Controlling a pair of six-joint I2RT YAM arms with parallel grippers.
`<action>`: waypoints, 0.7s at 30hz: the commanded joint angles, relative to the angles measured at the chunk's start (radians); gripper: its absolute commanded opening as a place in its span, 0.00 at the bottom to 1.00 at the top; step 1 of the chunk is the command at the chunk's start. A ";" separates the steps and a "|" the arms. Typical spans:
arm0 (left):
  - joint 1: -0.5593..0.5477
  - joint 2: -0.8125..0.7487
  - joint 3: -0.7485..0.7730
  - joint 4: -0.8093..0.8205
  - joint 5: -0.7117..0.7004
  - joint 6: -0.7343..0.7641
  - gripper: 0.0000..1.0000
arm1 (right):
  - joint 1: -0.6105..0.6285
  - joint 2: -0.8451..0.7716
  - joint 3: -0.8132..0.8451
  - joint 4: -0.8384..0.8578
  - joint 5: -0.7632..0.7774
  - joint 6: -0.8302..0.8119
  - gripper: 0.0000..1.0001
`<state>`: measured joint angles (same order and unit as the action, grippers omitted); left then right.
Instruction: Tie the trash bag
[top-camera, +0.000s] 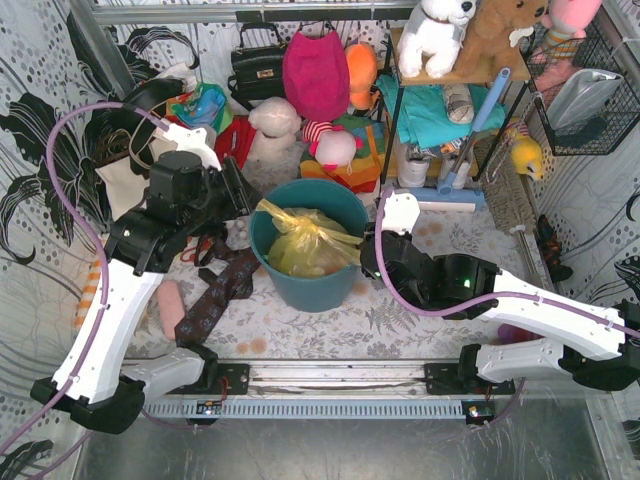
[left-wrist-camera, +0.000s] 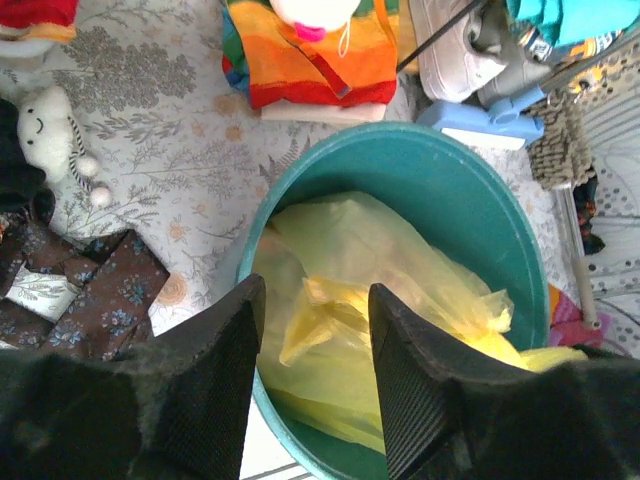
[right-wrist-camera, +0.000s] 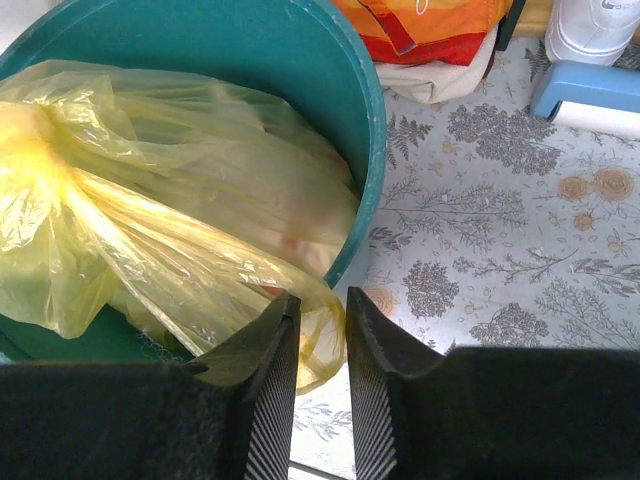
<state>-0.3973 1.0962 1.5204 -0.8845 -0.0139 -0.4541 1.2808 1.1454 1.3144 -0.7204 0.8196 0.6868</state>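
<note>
The yellow-green trash bag (top-camera: 303, 240) sits in the teal bin (top-camera: 330, 290), its top bunched together. In the left wrist view the bag (left-wrist-camera: 400, 260) lies below my left gripper (left-wrist-camera: 312, 300), which hovers open over the bin's left rim with a loose flap of bag between its fingers (left-wrist-camera: 215, 370) and not touching them. My right gripper (right-wrist-camera: 322, 310) is at the bin's right rim (right-wrist-camera: 370, 150). Its jaws stand a narrow gap apart, with a drawn-out corner of the bag (right-wrist-camera: 150, 250) hanging over the rim between them. In the top view the left gripper (top-camera: 245, 195) and right gripper (top-camera: 368, 255) flank the bin.
A patterned brown cloth (top-camera: 215, 290) and a pink item (top-camera: 170, 305) lie left of the bin. Plush toys (top-camera: 275, 125), bags and a striped cloth (left-wrist-camera: 310, 50) crowd the back. A shelf frame with a blue mop (top-camera: 480, 110) stands at the back right.
</note>
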 joint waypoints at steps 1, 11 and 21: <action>0.003 -0.035 -0.027 0.007 0.072 0.023 0.52 | 0.005 -0.012 0.028 0.018 0.013 -0.028 0.25; 0.004 -0.063 -0.066 -0.045 0.170 0.051 0.37 | 0.005 -0.012 0.029 0.030 0.018 -0.040 0.25; 0.004 -0.047 -0.105 0.035 0.139 -0.004 0.60 | 0.005 0.002 0.032 0.040 0.015 -0.045 0.25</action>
<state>-0.3973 1.0454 1.4277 -0.9356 0.1249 -0.4313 1.2808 1.1454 1.3148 -0.7097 0.8196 0.6640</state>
